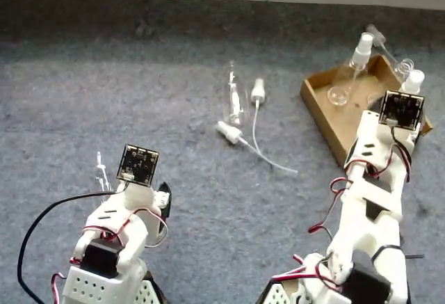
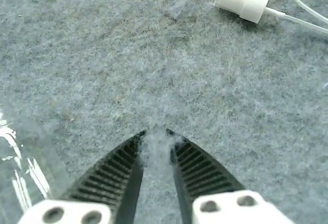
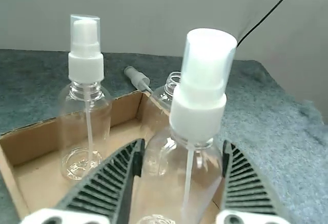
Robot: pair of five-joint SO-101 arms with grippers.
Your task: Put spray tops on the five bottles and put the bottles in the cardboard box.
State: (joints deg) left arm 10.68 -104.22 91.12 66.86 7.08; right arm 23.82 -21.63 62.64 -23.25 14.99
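My right gripper [image 3: 182,143] is shut on a clear bottle [image 3: 184,172] with a white spray top [image 3: 202,90], held upright over the cardboard box [image 3: 31,142]. In the high view this bottle [image 1: 414,81] is at the box's [image 1: 320,106] right side. A second capped bottle [image 3: 84,111] stands in the box. An uncapped bottle [image 3: 171,83] stands there too, and a loose spray top [image 3: 136,75] lies behind. At the table's middle lie a bare bottle [image 1: 235,99] and two spray tops [image 1: 257,92] [image 1: 229,133]. My left gripper [image 2: 155,133] is shut and empty just above the carpet, with a clear bottle [image 2: 15,183] beside it.
Grey carpet covers the table [image 1: 174,53]. Thin tubes [image 1: 268,158] trail from the loose spray tops toward the box. One of those tops [image 2: 243,3] lies ahead of my left gripper. A black cable [image 1: 42,213] runs beside the left arm.
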